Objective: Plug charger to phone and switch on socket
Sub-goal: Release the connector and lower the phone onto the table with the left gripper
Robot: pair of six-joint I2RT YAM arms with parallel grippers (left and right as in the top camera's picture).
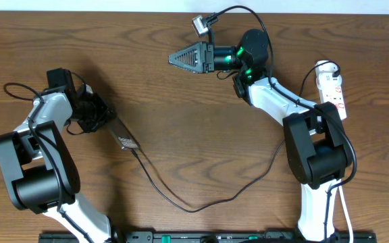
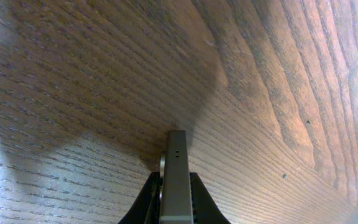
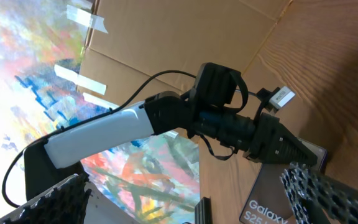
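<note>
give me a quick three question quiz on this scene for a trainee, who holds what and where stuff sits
1. Which gripper holds the phone?
2. True or false: the socket lies on the table between the two arms.
3. The right gripper is: A) shut on the phone, B) open and empty, C) shut on the socket.

Key
1. The left gripper, shut on the phone's flat faces.
2. False. It lies at the table's right edge, beside the right arm.
3. B.
</note>
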